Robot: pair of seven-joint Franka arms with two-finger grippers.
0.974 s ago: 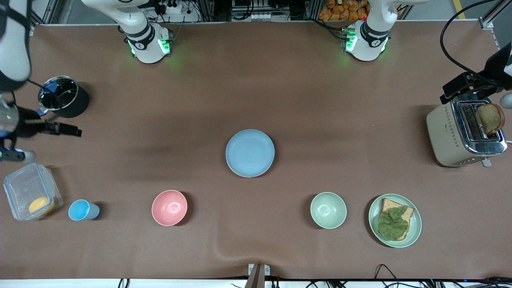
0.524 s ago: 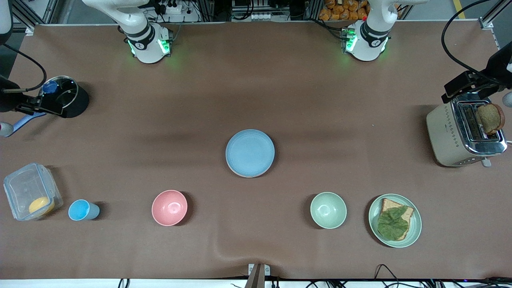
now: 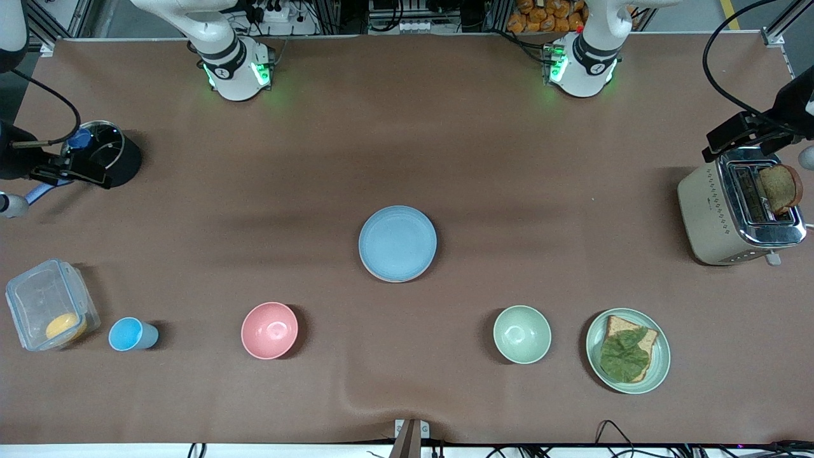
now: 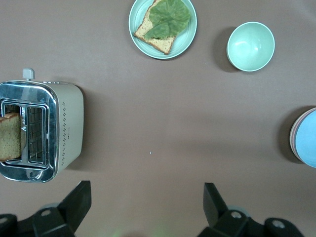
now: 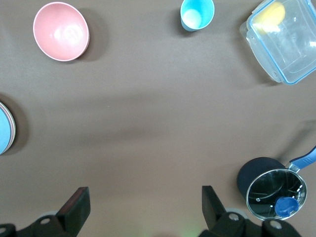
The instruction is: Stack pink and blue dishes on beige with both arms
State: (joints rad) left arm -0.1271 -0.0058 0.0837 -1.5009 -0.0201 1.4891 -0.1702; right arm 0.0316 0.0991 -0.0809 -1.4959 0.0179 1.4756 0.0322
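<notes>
The blue dish lies flat in the middle of the table. In the left wrist view it sits at the picture's edge with a thin pink rim under it; the right wrist view shows the same stack. The beige plate is hidden. My left gripper hangs high over the bare cloth beside the toaster, open and holding nothing. My right gripper hangs high beside the black pot, open and holding nothing too.
Nearer the front camera stand a pink bowl, a small blue cup, a clear lidded box, a green bowl and a green plate with bread and a leaf. A slice of bread sticks out of the toaster.
My right arm has risen a little beside the black pot. The left arm and the dishes have stayed where they were.
</notes>
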